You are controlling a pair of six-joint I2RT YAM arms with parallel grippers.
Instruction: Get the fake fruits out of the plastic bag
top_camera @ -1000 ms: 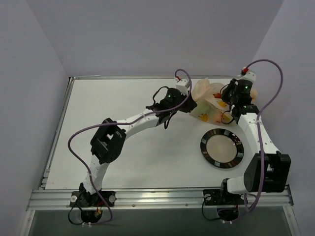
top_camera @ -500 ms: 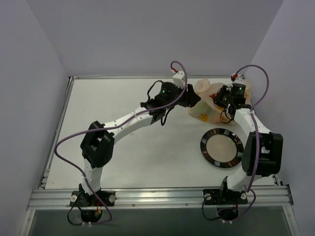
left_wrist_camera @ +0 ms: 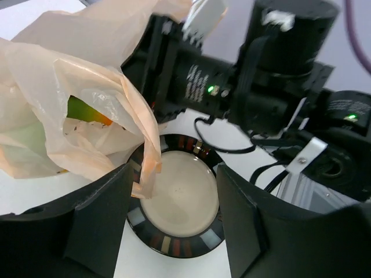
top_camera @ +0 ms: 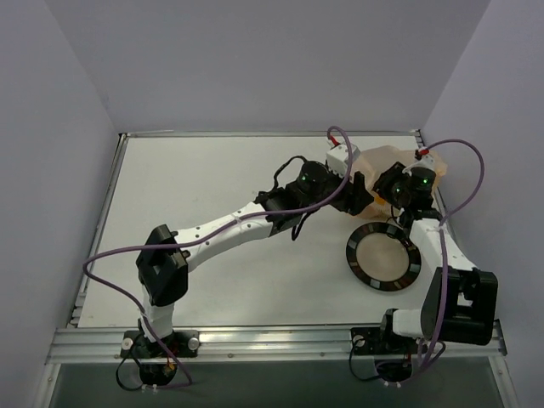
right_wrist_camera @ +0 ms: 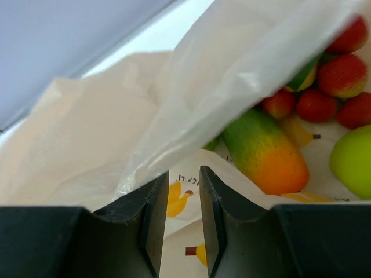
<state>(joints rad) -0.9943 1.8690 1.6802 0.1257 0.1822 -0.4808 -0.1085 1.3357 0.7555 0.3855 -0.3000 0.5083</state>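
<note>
White desk: fake fruits all inside the plastic bag just behind the plate, none out; left tool wide, right tool narrow

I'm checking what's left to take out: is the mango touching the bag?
Touching. The right wrist view shows the mango lying on the bag's printed lower layer, with the upper film draped over its top end.

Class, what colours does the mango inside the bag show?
The mango is green fading to orange, best seen in the right wrist view.
</note>
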